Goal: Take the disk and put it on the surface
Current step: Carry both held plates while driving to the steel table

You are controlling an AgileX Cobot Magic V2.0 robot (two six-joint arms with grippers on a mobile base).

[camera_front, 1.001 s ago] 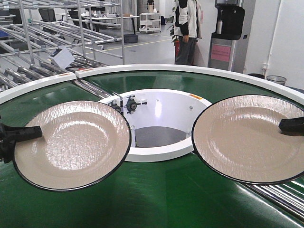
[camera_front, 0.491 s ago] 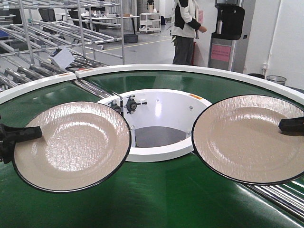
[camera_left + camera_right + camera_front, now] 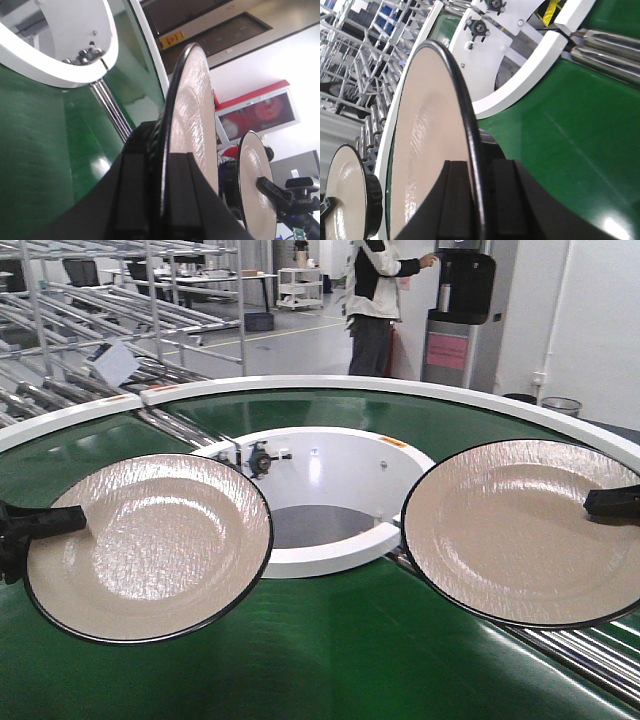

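Two beige disks with black rims hang level above the green belt. My left gripper point(image 3: 62, 520) is shut on the left disk point(image 3: 150, 545) at its left edge. My right gripper point(image 3: 598, 504) is shut on the right disk point(image 3: 515, 530) at its right edge. In the left wrist view the left gripper point(image 3: 162, 159) pinches the rim of its disk point(image 3: 192, 95), and the other disk point(image 3: 256, 185) shows beyond. In the right wrist view the right gripper point(image 3: 476, 167) clamps its disk point(image 3: 427, 130). The surface is out of view.
The round green conveyor belt point(image 3: 330, 650) with white rims point(image 3: 330, 385) lies under both disks. A white inner ring point(image 3: 320, 560) with bolted fittings sits between them. Metal rollers point(image 3: 575, 650) run at the lower right. Racks, a person point(image 3: 372, 300) and a water dispenser stand behind.
The belt and background have slid a little to the left in the view. The person at the back has reached toward the dispenser. Both disks remain gripped at about the same height.
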